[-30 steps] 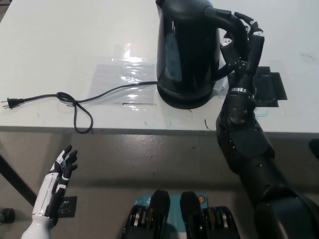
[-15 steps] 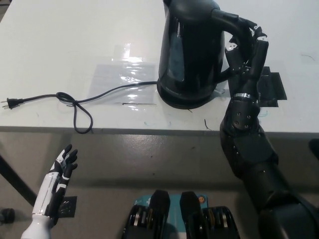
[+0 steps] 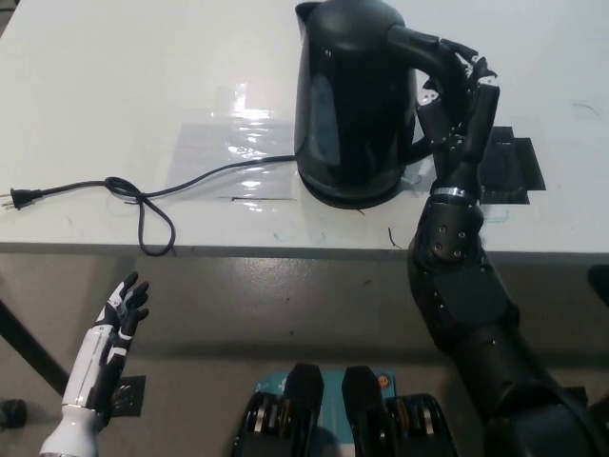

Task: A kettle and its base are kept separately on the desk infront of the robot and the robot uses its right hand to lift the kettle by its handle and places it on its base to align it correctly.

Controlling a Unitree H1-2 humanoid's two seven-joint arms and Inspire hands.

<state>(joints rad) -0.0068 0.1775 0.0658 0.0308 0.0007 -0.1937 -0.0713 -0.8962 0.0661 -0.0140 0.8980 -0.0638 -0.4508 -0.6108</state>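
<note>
- Black kettle (image 3: 354, 100) upper middle of frame, upright on its base (image 3: 350, 190), which shows only as a dark rim under the kettle bottom.
- Kettle handle (image 3: 425, 48) points to the right side of the frame.
- Right robot hand (image 3: 459, 105), black, upper right of centre, fingers wrapped round the handle; closed on it.
- Black right arm runs from the lower right corner up to that hand, crossing the worktop front edge.
- Black cord (image 3: 190, 181) leaves the base to the left, loops once near the worktop front edge, ends in a plug (image 3: 17, 198) at far left.
- Cord crosses a clear shiny plastic sheet (image 3: 228, 143) lying flat left of the kettle.
- Black flat patch (image 3: 514, 164) on the worktop just right of the kettle, partly behind the right wrist.
- White worktop (image 3: 114, 76) fills the upper half of the frame; grey floor below.
- Left robot hand (image 3: 119, 319), white, lower left, off the worktop, fingers spread, holding nothing.
</note>
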